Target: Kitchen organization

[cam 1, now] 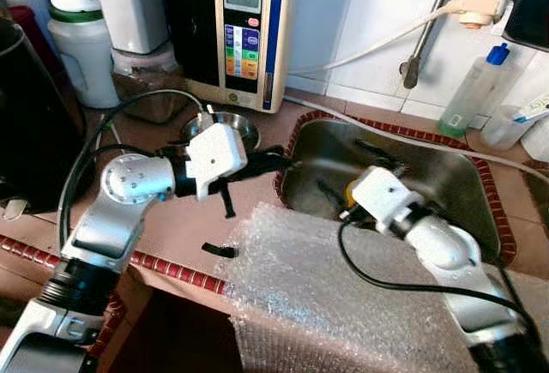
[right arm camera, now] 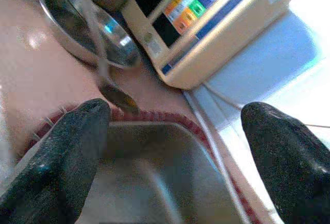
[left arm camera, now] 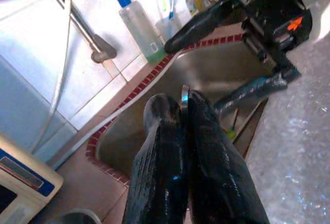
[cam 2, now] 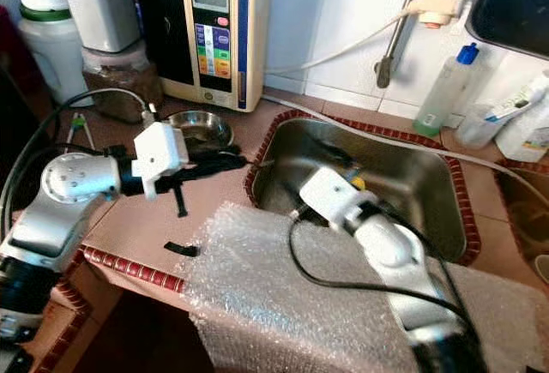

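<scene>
Reaching across the counter, left pincer (left arm camera: 180,131) clamped on a spoon (right arm camera: 114,92); right pincer (right arm camera: 175,152) agape above the sink (cam 1: 446,176).

The fingertips of the right hand (cam 1: 343,197) are hidden in the head views, behind its own white housing. A yellow object (cam 1: 351,189) beside it is mostly covered and cannot be identified. The thin metal piece (left arm camera: 184,93) pinched by the left hand (left arm camera: 181,105) is largely concealed between the fingers. The black appliance (cam 1: 26,116) is cut off by the picture's edge.
</scene>
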Controlling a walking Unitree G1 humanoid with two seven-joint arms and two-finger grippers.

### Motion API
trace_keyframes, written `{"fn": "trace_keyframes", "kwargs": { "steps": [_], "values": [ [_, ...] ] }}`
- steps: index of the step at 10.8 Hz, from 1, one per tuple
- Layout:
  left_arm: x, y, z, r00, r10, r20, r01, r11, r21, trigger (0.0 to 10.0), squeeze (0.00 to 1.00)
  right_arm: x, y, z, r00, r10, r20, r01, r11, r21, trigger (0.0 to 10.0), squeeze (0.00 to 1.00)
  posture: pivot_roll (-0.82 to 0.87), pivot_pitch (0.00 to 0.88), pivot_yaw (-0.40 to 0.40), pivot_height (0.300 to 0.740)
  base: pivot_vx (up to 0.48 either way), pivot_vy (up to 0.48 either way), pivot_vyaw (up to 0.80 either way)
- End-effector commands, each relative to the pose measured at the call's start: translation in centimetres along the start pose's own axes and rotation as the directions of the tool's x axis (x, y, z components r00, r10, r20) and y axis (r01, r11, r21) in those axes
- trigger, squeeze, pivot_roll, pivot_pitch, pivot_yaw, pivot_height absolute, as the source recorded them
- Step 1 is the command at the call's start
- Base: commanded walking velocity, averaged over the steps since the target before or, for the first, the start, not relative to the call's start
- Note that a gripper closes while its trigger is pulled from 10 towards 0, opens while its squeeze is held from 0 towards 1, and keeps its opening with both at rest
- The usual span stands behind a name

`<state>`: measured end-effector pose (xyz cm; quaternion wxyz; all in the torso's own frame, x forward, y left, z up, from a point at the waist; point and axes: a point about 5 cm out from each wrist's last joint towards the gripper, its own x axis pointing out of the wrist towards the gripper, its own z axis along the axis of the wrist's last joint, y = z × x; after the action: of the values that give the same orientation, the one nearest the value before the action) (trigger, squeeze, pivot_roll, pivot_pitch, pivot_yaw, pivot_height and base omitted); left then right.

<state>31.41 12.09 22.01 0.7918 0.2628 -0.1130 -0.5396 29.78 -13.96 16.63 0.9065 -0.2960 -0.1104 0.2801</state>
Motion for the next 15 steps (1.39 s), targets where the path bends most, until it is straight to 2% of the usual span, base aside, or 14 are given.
{"fn": "trace_keyframes", "kwargs": {
  "steps": [1, 3, 6, 8, 9, 10, 12, 15],
  "values": [
    [0.3, -0.3, 0.4, 1.0, -0.027, 0.012, 0.027, 1.0, 0.007, 0.0, 0.0, 0.3, 0.3, -0.3, 0.999, 0.043, -0.01, -0.043, 0.999, 0.027, 10.0, 0.0, 0.15, 0.0, -0.078, 0.74, 0.0, 0.0, 0.0],
    [0.6, -1.0, 0.4, 0.999, -0.043, 0.021, 0.043, 0.999, -0.006, 0.0, 0.0, 1.4, 1.8, -0.3, 0.991, 0.135, 0.024, -0.136, 0.988, 0.072, 10.0, 0.0, 0.15, 0.0, -0.08, 0.74, 0.0, 0.0, 0.0],
    [1.0, -1.9, 0.8, 0.995, -0.088, 0.056, 0.09, 0.995, -0.039, 0.0, 0.0, 2.4, 1.5, -0.9, 0.988, 0.151, 0.011, -0.151, 0.988, 0.017, 10.0, 0.0, 0.15, 0.0, -0.081, 0.74, 0.0, 0.0, 0.0],
    [1.1, -2.3, 1.1, 0.992, -0.101, 0.07, 0.105, 0.993, -0.053, 0.0, 0.0, 3.3, 1.5, -1.6, 0.988, 0.155, 0.008, -0.155, 0.985, 0.072, 10.0, 0.0, 0.15, 0.0, -0.083, 0.74, 0.0, 0.0, 0.0],
    [1.2, -2.3, 1.2, 0.992, -0.102, 0.073, 0.107, 0.993, -0.057, 0.0, 0.0, 3.6, 1.8, -1.8, 0.984, 0.175, 0.021, -0.176, 0.979, 0.102, 9.3, 0.0, 0.15, 0.0, -0.081, 0.74, 0.0, 0.0, 0.0],
    [1.3, -2.5, 1.2, 0.992, -0.107, 0.071, 0.112, 0.992, -0.061, 0.0, 0.0, 4.5, 2.8, -1.4, 0.975, 0.217, 0.052, -0.222, 0.967, 0.122, 0.0, 0.0, 0.16, 0.0, -0.08, 0.74, 0.0, 0.0, 0.0],
    [1.2, -2.5, 1.1, 0.992, -0.109, 0.066, 0.113, 0.992, -0.063, 0.0, 0.0, 5.1, 4.1, -0.1, 0.957, 0.266, 0.111, -0.28, 0.951, 0.132, 0.0, 0.0, 0.16, 0.0, -0.079, 0.74, 0.0, 0.0, 0.0],
    [1.4, -2.7, 1.1, 0.991, -0.119, 0.068, 0.124, 0.99, -0.067, 0.0, 0.0, 4.5, 4.7, -0.5, 0.944, 0.307, 0.122, -0.321, 0.939, 0.119, 0.0, 0.0, 0.15, 0.0, -0.076, 0.74, 0.0, 0.0, 0.0]
  ]
}}
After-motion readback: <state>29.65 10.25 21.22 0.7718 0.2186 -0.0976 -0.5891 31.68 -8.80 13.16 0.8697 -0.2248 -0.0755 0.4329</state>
